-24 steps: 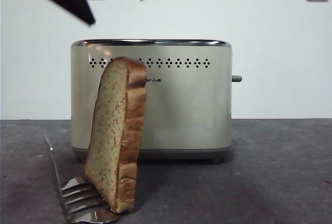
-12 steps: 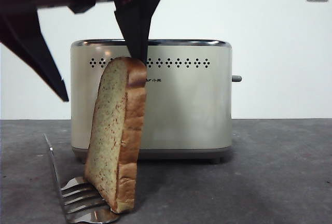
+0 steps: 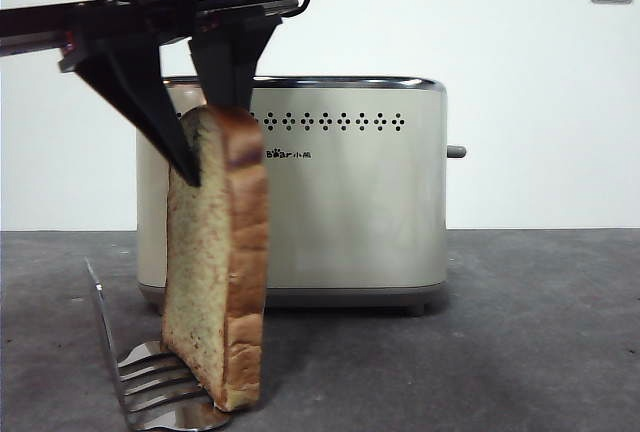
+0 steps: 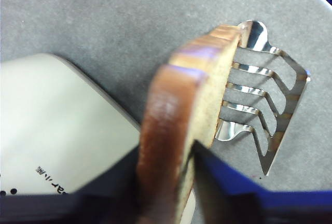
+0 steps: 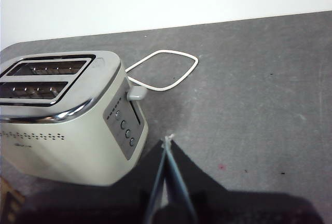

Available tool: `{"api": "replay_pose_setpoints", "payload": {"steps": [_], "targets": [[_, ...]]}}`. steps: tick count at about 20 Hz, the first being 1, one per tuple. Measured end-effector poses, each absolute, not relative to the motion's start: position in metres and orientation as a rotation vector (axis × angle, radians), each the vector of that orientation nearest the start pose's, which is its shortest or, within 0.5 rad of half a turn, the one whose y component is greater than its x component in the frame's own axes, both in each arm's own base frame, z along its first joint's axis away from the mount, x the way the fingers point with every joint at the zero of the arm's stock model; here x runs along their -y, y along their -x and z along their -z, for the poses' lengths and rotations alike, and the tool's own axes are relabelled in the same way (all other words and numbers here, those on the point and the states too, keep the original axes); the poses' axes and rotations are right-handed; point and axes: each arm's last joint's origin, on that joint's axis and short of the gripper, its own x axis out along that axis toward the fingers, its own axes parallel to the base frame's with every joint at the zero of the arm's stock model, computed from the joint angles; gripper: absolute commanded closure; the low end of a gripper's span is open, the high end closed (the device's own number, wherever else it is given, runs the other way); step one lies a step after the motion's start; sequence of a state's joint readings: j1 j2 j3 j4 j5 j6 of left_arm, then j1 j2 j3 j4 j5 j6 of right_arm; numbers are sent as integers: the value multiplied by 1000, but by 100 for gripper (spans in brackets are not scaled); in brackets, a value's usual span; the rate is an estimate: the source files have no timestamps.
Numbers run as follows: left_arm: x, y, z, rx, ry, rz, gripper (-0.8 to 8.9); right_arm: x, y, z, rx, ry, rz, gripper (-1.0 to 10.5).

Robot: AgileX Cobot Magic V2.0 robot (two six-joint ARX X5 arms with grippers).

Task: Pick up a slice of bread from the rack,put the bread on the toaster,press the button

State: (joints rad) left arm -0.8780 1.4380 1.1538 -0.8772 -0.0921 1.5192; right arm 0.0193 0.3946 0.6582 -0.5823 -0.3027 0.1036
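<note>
Nearest, at lower left of the front view, the rack point(image 3: 160, 387), shiny metal with fork-like dividers, stands on the dark grey surface point(image 3: 520, 332). The slice of bread point(image 3: 215, 262) stands upright with its lower edge in the rack: thick, speckled tan-green crumb facing left, brown crust along the rounded top and right edge. Half a second ago the slice leaned to the right and the left hand's jaws hung wide apart above it, one well to the left; now the slice stands nearly vertical and the left hand point(image 3: 210, 142) is closing around its top, one jaw against the crumb face, the other at the crust side. The left wrist view confirms both jaws around the slice's upper end. Behind stands the toaster point(image 3: 350, 192), cream with a chrome rim. The right hand point(image 5: 167, 146) hovers beyond the toaster's control end, jaws pressed together, grasping nothing.
</note>
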Motion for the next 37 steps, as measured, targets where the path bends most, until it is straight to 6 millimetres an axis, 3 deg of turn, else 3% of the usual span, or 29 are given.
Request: {"api": "replay_pose_setpoints", "payload": {"steps": [6,9,17,20,23,28,32,37], "targets": [[209,-177,-268,-333,-1835,1428,734,-11,-87,-297,-334,-146,-314,950],[201,-171,-282,-286,-1825,1391,822,-11,-87,-297,-333,-145,-315,950],[170,-145,-310,-269,-1816,1374,822,-11,-87,-297,-333,-142,-315,950],[159,-136,-324,-273,-1719,1302,822,-11,-87,-297,-334,-143,-315,950],[156,-133,-349,-334,-1506,1186,822,-11,-86,-294,-365,-148,-313,950],[150,-129,-415,-304,-1122,993,822,-11,-85,-290,-421,-202,-299,949],[150,-129,-448,-332,-1045,955,822,-12,-85,-290,-431,-284,-331,949],[165,-146,-461,-426,-1109,857,822,-13,-84,-291,-436,-301,-365,949]]}}
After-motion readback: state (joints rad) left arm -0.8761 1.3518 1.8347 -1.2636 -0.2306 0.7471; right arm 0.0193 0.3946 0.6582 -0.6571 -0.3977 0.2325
